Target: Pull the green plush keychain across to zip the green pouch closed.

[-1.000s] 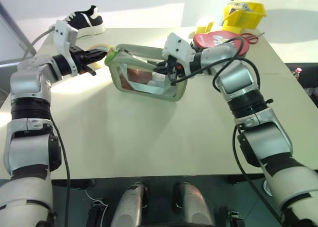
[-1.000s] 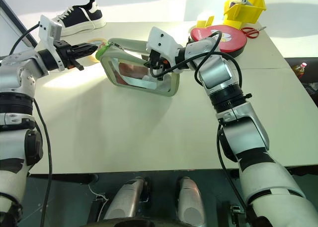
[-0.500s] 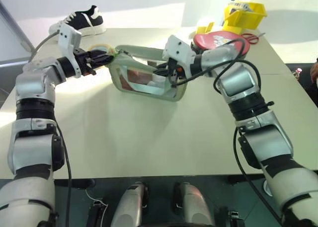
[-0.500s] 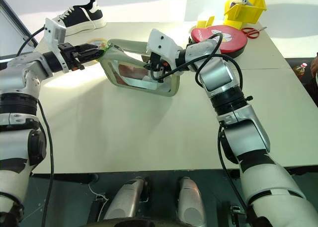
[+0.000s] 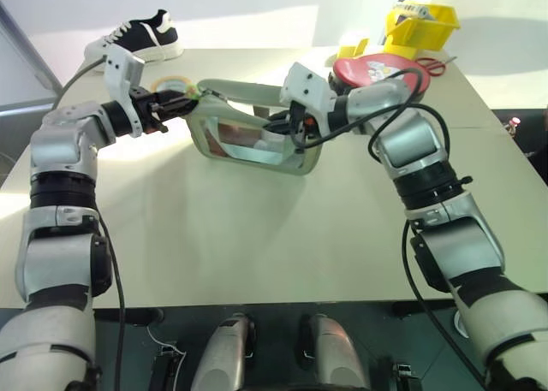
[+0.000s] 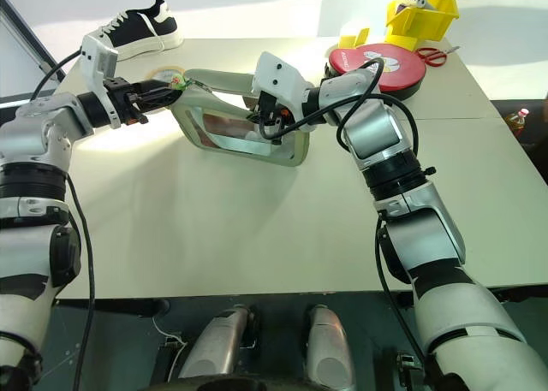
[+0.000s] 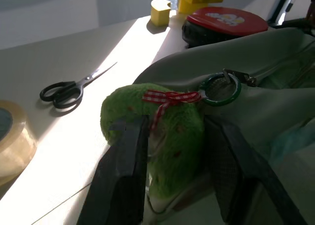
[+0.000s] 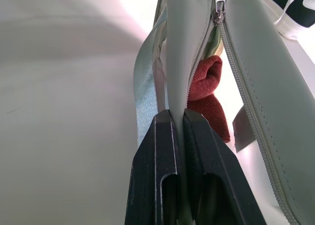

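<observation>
The green pouch (image 5: 257,139) stands on the table (image 5: 257,237), its zipper open along the top, a red cloth (image 8: 209,94) showing inside; the left claw (image 7: 172,156) is closing on the green plush keychain (image 7: 162,121) at the pouch's left end — a green ring (image 7: 220,89) links it to the zipper pull; the right claw (image 8: 178,131) is pinched together on the pouch's fabric edge at its right end. Behind lie scissors (image 7: 74,87), a tape roll (image 7: 12,141) and a round red case (image 5: 377,68).

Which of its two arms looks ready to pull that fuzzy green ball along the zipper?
The left: its left gripper already straddles the green plush keychain, while the right gripper pinches the green pouch edge.
</observation>
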Controlling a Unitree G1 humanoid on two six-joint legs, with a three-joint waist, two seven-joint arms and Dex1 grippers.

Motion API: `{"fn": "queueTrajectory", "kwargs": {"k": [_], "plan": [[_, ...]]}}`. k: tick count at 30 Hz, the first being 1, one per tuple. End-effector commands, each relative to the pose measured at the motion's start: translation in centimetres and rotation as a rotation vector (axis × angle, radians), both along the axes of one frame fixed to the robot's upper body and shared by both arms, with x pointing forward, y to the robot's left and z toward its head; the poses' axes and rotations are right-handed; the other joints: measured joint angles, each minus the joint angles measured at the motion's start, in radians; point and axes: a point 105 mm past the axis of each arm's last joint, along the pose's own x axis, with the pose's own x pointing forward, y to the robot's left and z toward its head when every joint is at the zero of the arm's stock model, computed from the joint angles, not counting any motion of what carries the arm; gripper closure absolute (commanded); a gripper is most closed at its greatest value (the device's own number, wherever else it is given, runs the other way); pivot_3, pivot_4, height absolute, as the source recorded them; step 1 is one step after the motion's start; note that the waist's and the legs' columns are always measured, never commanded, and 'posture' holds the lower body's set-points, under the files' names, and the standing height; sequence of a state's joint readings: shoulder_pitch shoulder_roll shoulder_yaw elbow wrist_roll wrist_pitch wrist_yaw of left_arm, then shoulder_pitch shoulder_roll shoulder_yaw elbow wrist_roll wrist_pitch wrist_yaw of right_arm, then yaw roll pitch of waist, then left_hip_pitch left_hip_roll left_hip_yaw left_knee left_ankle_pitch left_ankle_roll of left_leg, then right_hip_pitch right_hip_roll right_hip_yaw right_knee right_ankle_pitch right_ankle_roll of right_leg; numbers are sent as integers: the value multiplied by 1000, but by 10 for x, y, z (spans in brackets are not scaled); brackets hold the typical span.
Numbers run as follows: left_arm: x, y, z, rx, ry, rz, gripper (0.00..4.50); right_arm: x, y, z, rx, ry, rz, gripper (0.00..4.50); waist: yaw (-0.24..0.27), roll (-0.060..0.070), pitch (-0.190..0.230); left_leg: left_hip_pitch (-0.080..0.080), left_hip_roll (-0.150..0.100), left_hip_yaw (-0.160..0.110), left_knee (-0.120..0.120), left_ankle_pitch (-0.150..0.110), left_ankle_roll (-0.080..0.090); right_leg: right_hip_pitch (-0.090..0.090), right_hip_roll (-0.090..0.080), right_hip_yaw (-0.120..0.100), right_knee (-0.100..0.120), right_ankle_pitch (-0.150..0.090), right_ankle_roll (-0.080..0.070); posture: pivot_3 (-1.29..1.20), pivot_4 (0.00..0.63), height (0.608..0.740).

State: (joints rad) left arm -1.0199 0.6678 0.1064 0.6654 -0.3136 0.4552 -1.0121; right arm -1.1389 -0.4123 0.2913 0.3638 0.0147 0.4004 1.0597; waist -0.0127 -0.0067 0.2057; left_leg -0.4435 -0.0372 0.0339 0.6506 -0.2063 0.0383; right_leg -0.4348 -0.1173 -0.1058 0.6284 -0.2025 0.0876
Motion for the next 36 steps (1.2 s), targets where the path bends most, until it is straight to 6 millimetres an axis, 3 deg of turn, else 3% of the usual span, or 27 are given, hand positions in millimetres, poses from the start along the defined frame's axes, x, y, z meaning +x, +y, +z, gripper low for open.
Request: {"fn": "queueTrajectory", "kwargs": {"k": [1,5,9,13,18,22,25,32,36], "plan": [[-7,1,3,75,-26,-28,4452,-3,-1,21,40,-61,6,4500,0,0,0,0,0,0,0,0,0,0,0,0,0,0,0,0,150,740],[-6,3,4,95,-42,-20,4452,-2,-1,22,41,-62,4,4500,1,0,0,0,0,0,0,0,0,0,0,0,0,0,0,0,150,740],[-4,0,31,69,-123,-5,4452,-2,-1,22,29,-75,8,4500,0,0,0,0,0,0,0,0,0,0,0,0,0,0,0,0,150,740],[-12,-19,52,104,-189,-97,4452,-1,-1,22,26,-80,14,4500,0,0,0,0,0,0,0,0,0,0,0,0,0,0,0,0,150,740],[-28,-55,46,225,-221,-258,4452,2,0,24,28,-85,14,4500,0,0,0,0,0,0,0,0,0,0,0,0,0,0,0,0,150,740],[-22,-63,33,299,-225,-247,4452,3,1,26,33,-89,17,4500,-1,0,0,0,0,0,0,0,0,0,0,0,0,0,0,0,150,740],[-14,-62,32,330,-248,-195,3536,1,2,27,43,-83,21,4500,-1,0,0,0,0,0,0,0,0,0,0,1,0,0,0,0,150,740],[-23,-52,47,344,-262,-208,42,3,-2,26,39,-85,6,4500,-2,0,0,0,0,0,0,0,0,0,0,1,0,0,0,0,150,740],[-30,-21,55,395,-244,-175,42,3,-5,26,39,-86,-2,4500,-3,0,0,0,0,0,0,0,0,-1,0,1,0,0,0,0,150,740]]}}
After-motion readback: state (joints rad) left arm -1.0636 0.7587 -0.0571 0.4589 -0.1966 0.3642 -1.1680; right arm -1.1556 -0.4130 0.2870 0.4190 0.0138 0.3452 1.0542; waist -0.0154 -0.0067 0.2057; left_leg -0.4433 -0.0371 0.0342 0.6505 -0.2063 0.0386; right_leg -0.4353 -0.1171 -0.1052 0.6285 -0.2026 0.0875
